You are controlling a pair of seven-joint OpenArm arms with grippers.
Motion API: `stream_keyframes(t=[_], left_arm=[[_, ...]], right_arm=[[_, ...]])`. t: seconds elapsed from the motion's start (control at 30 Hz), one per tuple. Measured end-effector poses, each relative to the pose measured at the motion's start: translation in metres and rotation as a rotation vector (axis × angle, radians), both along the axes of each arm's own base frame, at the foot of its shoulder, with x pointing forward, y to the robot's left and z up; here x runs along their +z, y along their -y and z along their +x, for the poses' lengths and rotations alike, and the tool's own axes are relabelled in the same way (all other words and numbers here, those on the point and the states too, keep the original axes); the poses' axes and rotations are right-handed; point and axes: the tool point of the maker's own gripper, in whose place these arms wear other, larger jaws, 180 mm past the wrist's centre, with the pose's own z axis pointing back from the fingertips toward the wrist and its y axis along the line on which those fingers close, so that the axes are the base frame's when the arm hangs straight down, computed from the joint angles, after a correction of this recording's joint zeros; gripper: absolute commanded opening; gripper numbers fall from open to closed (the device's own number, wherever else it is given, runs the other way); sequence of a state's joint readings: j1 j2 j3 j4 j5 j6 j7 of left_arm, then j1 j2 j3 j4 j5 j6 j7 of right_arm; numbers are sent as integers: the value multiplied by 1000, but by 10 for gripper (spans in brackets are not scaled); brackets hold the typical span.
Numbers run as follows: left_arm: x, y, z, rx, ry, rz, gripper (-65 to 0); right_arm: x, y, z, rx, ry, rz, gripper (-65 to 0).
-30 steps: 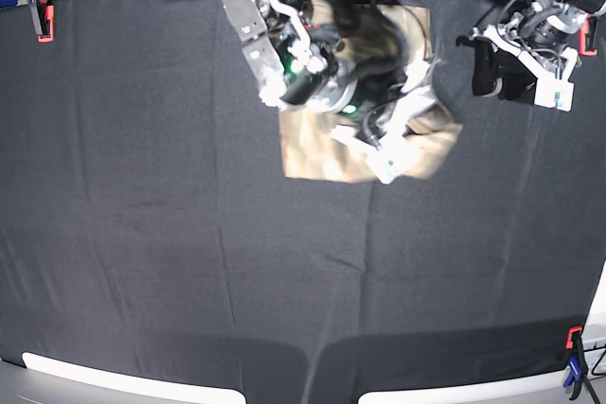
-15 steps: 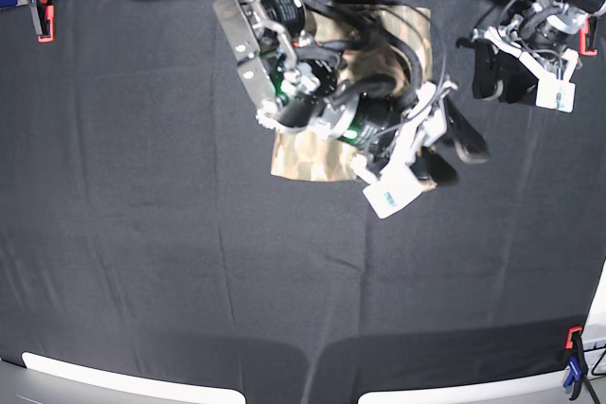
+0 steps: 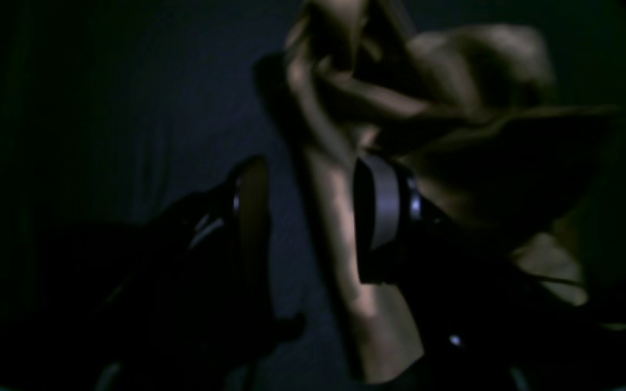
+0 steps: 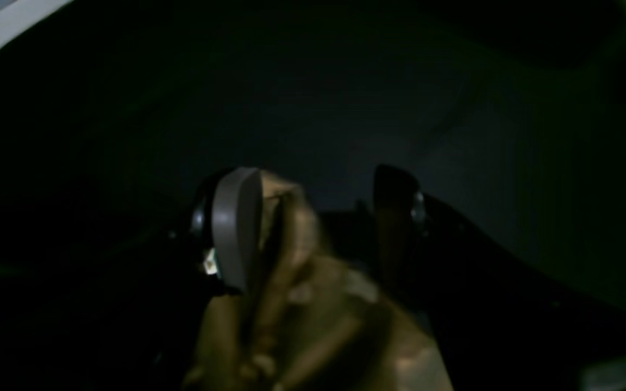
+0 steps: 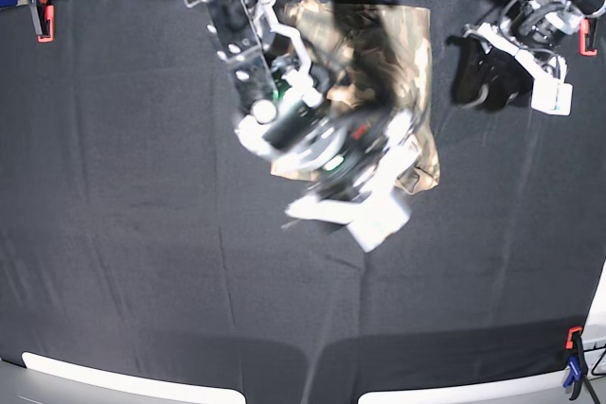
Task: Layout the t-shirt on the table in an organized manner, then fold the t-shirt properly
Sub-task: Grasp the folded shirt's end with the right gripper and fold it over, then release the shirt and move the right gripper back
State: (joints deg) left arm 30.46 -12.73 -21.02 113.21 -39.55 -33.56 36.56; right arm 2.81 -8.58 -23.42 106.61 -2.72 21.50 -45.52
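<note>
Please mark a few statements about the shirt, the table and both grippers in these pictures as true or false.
1. The t-shirt lies flat and fully spread. False: it is bunched and creased.
2. The table is covered in black cloth. True.
3. The left gripper is over the shirt. False: in the base view it is beside the shirt, above bare cloth.
4. The right gripper has shirt fabric between its fingers. True.
5. A red clamp sits at a table edge. True.

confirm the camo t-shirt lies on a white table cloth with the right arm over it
Not quite: the cloth is black, not white. The base view shows the camo t-shirt on the black-covered table with the right arm over it.
</note>
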Motion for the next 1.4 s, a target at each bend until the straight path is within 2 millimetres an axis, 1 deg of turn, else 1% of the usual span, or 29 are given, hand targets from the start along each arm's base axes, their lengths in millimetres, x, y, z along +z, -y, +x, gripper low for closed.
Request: stream_keyframes(t=[0.03,0.1,0.17,0.23,0.27,0.33,0.4,0.47,0.53,0.6,0.67,0.7,0.77,0.8,0.87,0.97,1.0,1.03,1.1,1.27,1.33,1.4], left_arm=[[7,7,0,-26,23,-3,-404],[22,20,0,-60,69,-9,-404],[34,37,0,-104,101,-23,-404],[43,57,-2,-161,124,-39,-404],[44,68,-3,-193,131,-35,-404],[41,89,-5,-265,136,4,-404],[38,110,-5,-336,138,40,-404],[33,124,-5,-383,119,73,-404],[30,133,-3,-409,99,100,-404],[32,140,1,-423,104,100,-404],[32,140,7,-413,107,129,-404],[28,137,8,-411,108,169,-404],[20,131,9,-406,93,234,-404],[15,128,7,-409,72,262,-404],[6,124,3,-416,34,299,-404],[3,123,1,-422,12,310,-413],[1,123,0,-426,1,310,-448],[2,124,-1,-427,0,304,-503],[0,125,-3,-435,-15,298,-644],[-10,118,-9,-452,-72,340,-650],[-16,109,-11,-445,-103,367,-650],[-20,96,-13,-412,-127,380,-650]], right_arm=[[-1,9,6,-41,-6,1,-334],[-10,35,15,-108,-21,-22,-334],[-22,71,24,-181,-45,-69,-334],[-32,111,32,-261,-63,-111,-334],[-35,129,34,-296,-75,-112,-334],[-42,162,34,-360,-100,-112,-334],[-50,191,30,-416,-135,-113,-334],[-57,219,25,-472,-163,-120,-334],[-61,244,20,-525,-188,-127,-334],[-62,263,17,-562,-197,-121,-334],[-62,281,13,-599,-203,-121,-334],[-62,289,12,-616,-210,-127,-334],[-60,301,10,-638,-220,-122,-334],[-60,303,9,-636,-224,-116,-334],[-58,305,8,-627,-221,-109,-334],[-57,298,8,-598,-224,-84,-334],[-57,297,8,-594,-224,-78,-334],[-56,297,8,-593,-224,-74,-334],[-56,294,9,-585,-225,-61,-334],[-56,294,9,-585,-225,-61,-334],[-55,294,9,-584,-221,-60,-334],[-55,293,9,-573,-217,-62,-334]])
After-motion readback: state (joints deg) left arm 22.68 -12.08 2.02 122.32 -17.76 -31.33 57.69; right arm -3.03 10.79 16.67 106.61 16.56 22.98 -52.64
